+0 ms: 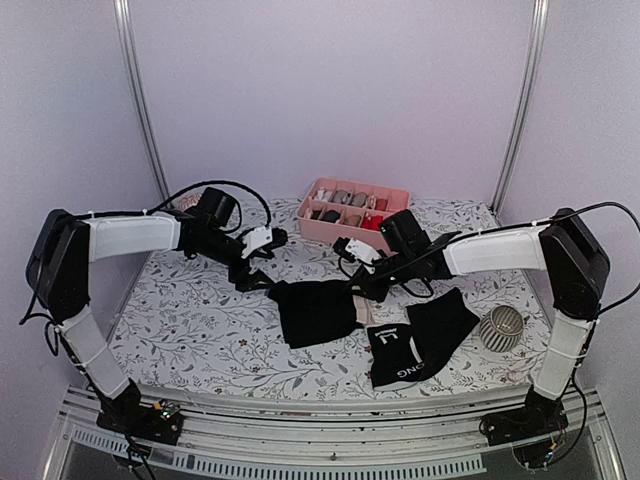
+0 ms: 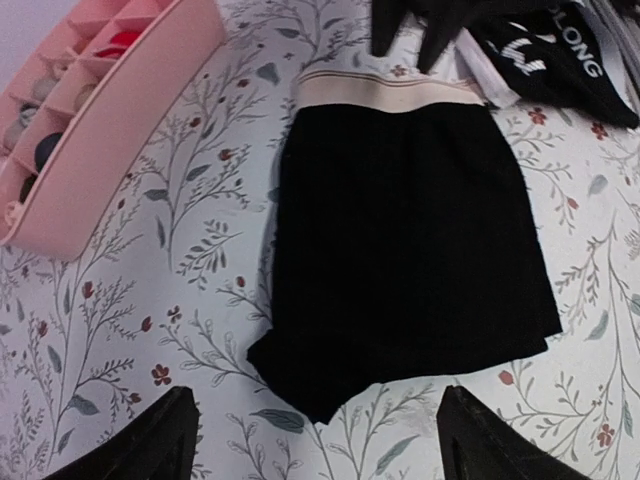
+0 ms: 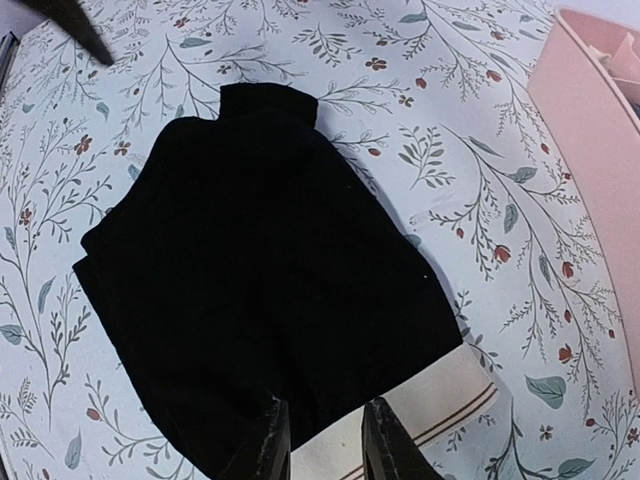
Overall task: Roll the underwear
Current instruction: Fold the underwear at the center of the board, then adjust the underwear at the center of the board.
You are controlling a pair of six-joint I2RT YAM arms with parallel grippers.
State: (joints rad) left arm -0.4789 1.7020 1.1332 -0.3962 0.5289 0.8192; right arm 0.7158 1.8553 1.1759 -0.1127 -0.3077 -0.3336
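Plainly, the left gripper [image 2: 315, 445] hovered front-left of the pink tray [image 1: 340, 232], fingers spread wide. The beige-waistband brief [image 2: 410, 250] lay flat in front of the tray. The right gripper [image 3: 325, 445] had narrow fingers at its waistband, pinching or not I couldn't tell, and the lettered brief [image 1: 405, 352] lay front-right of the tray.

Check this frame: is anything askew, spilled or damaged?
Only minor things. The black brief with the white-lettered waistband lies crumpled and folded over, unlike the flat black brief with the beige waistband. A grey ribbed round object at the right seems tipped on its side. No spill or damage shows.
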